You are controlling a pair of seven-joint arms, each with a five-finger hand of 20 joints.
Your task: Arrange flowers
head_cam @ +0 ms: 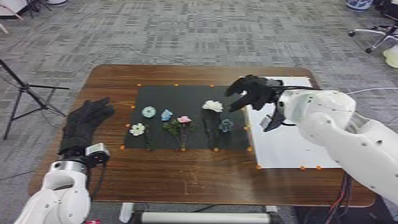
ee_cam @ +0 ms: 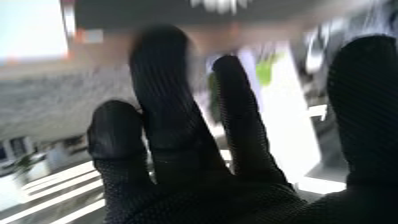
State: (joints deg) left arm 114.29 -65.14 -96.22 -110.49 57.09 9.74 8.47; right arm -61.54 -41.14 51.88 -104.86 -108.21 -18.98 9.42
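On a black mat [head_cam: 195, 142] lie artificial flowers: a white one [head_cam: 212, 106], a pink one [head_cam: 184, 119], a blue one [head_cam: 166, 115], a pale blue one [head_cam: 149, 112], a cream one [head_cam: 138, 129] and a dark teal one [head_cam: 226, 125]. My right hand [head_cam: 255, 92] is over the mat's far right corner, to the right of the white flower, open and holding nothing. In the right wrist view the right hand [ee_cam: 173, 145] has its fingers straight and spread. My left hand [head_cam: 86, 120] is held open above the table, left of the mat.
A white board [head_cam: 298, 150] lies right of the mat, partly under the right arm. Small orange markers edge both on the brown table [head_cam: 169, 172]. A black tripod [head_cam: 34, 95] stands on the floor at the left.
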